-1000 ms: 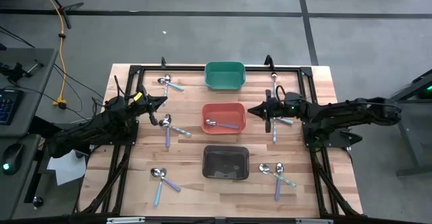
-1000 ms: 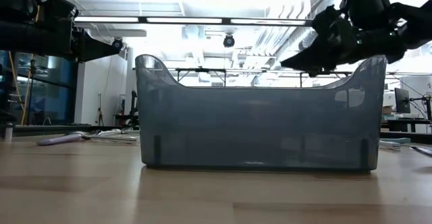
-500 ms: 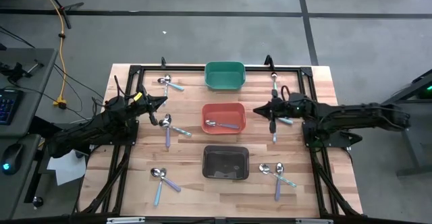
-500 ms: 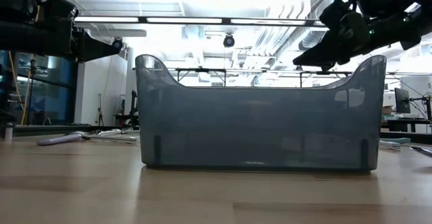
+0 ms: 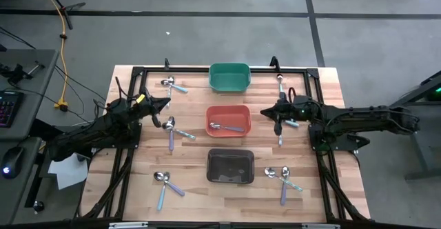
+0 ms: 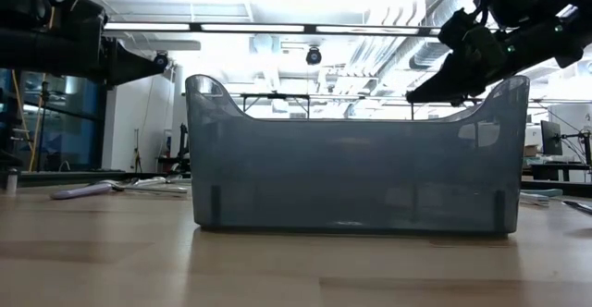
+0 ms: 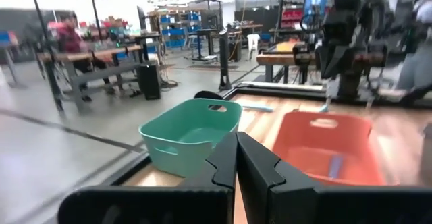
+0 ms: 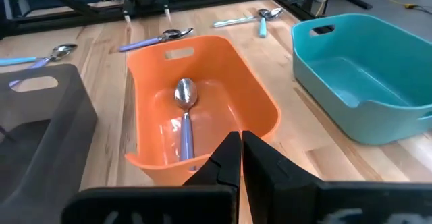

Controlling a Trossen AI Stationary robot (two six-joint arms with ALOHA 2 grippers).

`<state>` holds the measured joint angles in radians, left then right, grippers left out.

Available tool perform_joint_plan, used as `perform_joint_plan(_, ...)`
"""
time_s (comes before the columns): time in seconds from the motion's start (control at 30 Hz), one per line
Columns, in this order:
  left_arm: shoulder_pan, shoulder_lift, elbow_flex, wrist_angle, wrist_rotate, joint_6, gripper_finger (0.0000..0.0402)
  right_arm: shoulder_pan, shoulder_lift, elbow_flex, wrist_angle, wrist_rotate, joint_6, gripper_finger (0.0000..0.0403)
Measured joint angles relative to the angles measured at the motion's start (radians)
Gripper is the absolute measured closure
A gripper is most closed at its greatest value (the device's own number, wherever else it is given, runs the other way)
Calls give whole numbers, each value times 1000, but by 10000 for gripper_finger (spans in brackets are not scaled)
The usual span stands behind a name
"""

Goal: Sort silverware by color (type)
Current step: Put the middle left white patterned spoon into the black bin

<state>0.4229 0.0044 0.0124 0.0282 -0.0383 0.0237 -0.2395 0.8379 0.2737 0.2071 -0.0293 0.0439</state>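
Beside right gripper, spoons, jaws closed

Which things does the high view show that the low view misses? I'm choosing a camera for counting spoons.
Only the high view shows the green bin, the red bin with one spoon inside, and the spoon pairs scattered over the table. Only the low view shows the room's ceiling lights. Both show the black bin and both arms raised, jaws shut.
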Motion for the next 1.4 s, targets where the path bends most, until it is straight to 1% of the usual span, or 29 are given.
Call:
perform_joint_plan(0.1, 0, 0, 0, 17, 0, -90, 401, -21, 0, 0, 25, 2, -30, 403)
perform_joint_plan(0.17, 0, 2, 0, 37, 1, -118, 401, -44, 0, 0, 61, 1, -68, 403)
perform_joint_plan(0.2, 0, 7, 0, 52, 15, -120, 401, -57, 0, 0, 77, -2, -86, 403)
perform_joint_plan(0.3, 0, 34, 10, 48, 111, -141, 401, -112, 1, 32, 77, -14, -138, 403)
perform_joint_plan(0.37, 0, 72, 18, 50, 130, -177, 401, -153, 1, 65, 67, -40, -161, 403)
perform_joint_plan(0.47, 0, 140, 41, 47, 132, -188, 401, -213, 5, 103, 56, -102, -204, 403)
perform_joint_plan(0.6, 0, 263, 83, 46, 134, -197, 401, -284, 31, 123, 55, -159, -259, 403)
perform_joint_plan(0.73, 0, 421, 143, 45, 140, -197, 401, -351, 81, 124, 66, -161, -295, 403)
perform_joint_plan(0.8, 0, 509, 178, 42, 159, -197, 401, -382, 109, 124, 85, -169, -298, 403)
perform_joint_plan(0.9, 0, 652, 241, 36, 199, -199, 401, -428, 145, 123, 117, -233, -300, 403)
perform_joint_plan(1.0, 2, 790, 315, -40, 256, -197, 401, -463, 171, 124, 141, -278, -300, 403)
perform_joint_plan(1.1, 2, 908, 388, -141, 319, -167, 401, -487, 183, 124, 156, -282, -316, 403)
perform_joint_plan(1.2, -10, 1002, 448, -233, 361, -106, 398, -502, 183, 124, 162, -282, -326, 403)
perform_joint_plan(1.3, -38, 1080, 489, -312, 374, -44, 386, -508, 183, 124, 164, -282, -334, 403)
perform_joint_plan(1.4, -73, 1145, 515, -347, 372, -10, 366, -508, 183, 124, 165, -282, -344, 403)
